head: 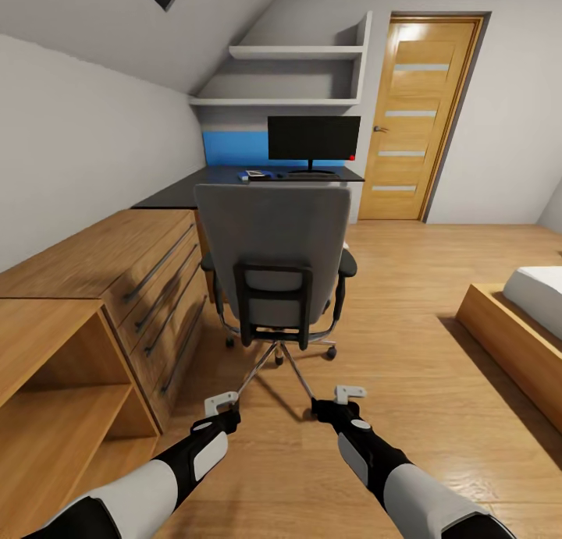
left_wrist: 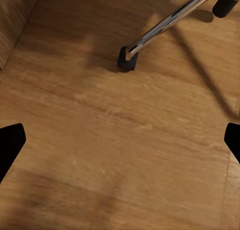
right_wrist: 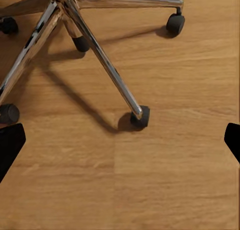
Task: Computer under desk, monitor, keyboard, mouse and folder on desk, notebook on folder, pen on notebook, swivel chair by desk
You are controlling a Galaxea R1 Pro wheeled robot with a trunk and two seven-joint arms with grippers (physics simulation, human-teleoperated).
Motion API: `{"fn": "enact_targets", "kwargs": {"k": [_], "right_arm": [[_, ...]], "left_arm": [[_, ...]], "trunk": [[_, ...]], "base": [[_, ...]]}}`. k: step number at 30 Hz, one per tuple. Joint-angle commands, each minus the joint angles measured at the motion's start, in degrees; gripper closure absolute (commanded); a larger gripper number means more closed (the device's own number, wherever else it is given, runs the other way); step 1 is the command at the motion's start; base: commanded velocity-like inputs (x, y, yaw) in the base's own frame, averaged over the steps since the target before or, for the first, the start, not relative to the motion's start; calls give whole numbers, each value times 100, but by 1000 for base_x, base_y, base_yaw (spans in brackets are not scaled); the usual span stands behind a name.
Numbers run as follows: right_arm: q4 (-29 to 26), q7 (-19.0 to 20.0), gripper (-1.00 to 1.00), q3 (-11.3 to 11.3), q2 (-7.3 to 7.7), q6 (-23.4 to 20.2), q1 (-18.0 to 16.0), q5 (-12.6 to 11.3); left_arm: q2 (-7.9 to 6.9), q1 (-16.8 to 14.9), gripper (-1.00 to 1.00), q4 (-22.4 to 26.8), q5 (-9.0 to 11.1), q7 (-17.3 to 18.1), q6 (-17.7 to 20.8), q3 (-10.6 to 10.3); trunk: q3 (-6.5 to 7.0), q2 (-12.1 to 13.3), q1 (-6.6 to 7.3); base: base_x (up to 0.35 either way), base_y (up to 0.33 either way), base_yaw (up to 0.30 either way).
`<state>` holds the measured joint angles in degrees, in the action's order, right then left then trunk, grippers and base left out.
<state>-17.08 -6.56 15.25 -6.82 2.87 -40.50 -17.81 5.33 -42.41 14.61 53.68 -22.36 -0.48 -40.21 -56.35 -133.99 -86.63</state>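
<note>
Grey swivel chair [head: 273,258] faces desk [head: 218,182] bearing monitor [head: 314,139]

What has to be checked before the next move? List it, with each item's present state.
1. Left end effector open and empty: ok, fingers spread over bare floor.
2. Right end effector open and empty: ok, the same.
3. Swivel chair within approach: ok, straight ahead with its back toward the robot.
4. Monitor on the desk: ok, upright at the far end.
5. Folder on the chair seat: cannot tell, the backrest hides the seat.
6. Computer under the desk: cannot tell, the chair and the wood cabinet block that space.
</note>
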Motion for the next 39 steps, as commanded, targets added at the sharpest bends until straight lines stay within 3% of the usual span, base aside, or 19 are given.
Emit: {"fn": "enact_targets", "kwargs": {"k": [1,7,10,15,24,25,30,39], "right_arm": [[9,-46,-100,71,-3,169,0,76],[39,-297,-100,98,-26,812,12,635],[49,-539,-100,100,-39,1030,18,805],[60,-706,-100,101,-45,1150,23,896],[78,-741,-100,103,-48,1189,24,935],[241,-493,-100,146,-74,1184,24,975],[328,-70,-100,249,-132,1182,24,1126],[352,94,-100,282,-151,1181,24,1193]], "left_arm": [[-4,-4,-100,5,44,-34,-5,-49],[-2,-4,-100,-8,35,-28,-59,-58],[1,-4,-100,-20,40,-25,-339,-73],[3,-4,-100,-45,51,-24,-775,-85],[7,-4,-100,-55,54,-15,-949,-102],[11,-4,-100,-55,51,-8,-953,-186],[12,-4,-100,-55,53,0,-954,-217],[12,-4,-100,-55,54,6,-954,-230]], "trunk": [[-5,-2,1],[-5,-2,1],[-5,-2,1],[-5,-2,1],[-5,-2,1],[-5,-2,1],[-5,-2,1],[-5,-2,1]], "base": [[0,0,0],[0,0,0],[5,0,0],[139,0,0],[276,0,0],[184,0,0],[88,0,0],[139,26,0]]}}
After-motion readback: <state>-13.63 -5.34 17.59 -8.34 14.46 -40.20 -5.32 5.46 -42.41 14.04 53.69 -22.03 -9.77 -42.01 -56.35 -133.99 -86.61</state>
